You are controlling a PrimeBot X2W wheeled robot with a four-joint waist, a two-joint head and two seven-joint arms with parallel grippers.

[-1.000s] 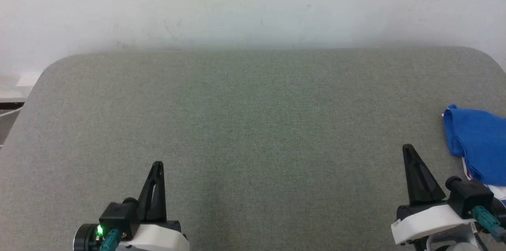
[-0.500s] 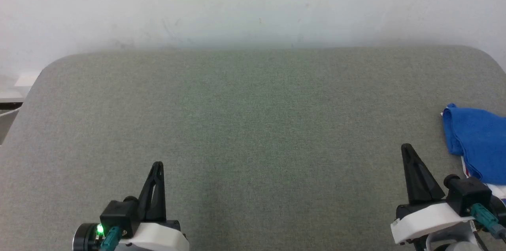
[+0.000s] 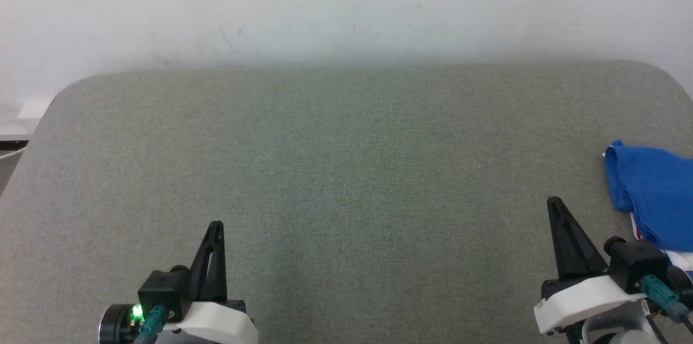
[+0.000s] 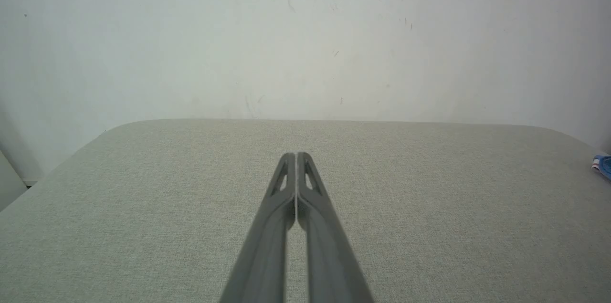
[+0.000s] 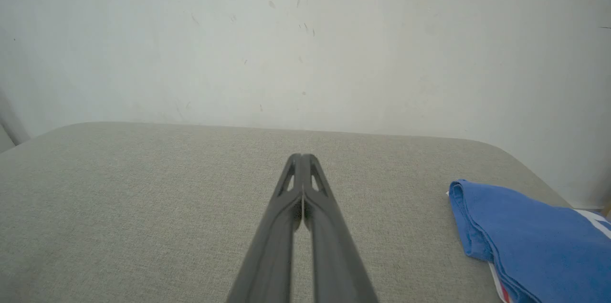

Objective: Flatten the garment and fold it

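The garment [image 3: 652,189] is a royal-blue bundle with a bit of white and red-striped trim, lying bunched at the right edge of the grey-green table [image 3: 346,170]; part of it runs out of the head view. The right wrist view shows the garment [image 5: 525,241] at the lower right, and a sliver of it [image 4: 602,165] sits at the far right of the left wrist view. My right gripper [image 3: 555,204] is shut and empty, just left of the bundle, apart from it. At the lower left, my left gripper [image 3: 216,226] is shut with nothing in it, far from the cloth.
A pale wall [image 3: 346,2] rises behind the table's far edge. The table has rounded far corners [image 3: 70,89]. At the far left, beyond the table, a low white ledge [image 3: 16,122] shows. Bare fabric surface spreads between the two grippers.
The whole picture has drifted slightly, so the camera has moved a little. Both grippers and the garment keep their places relative to the table.
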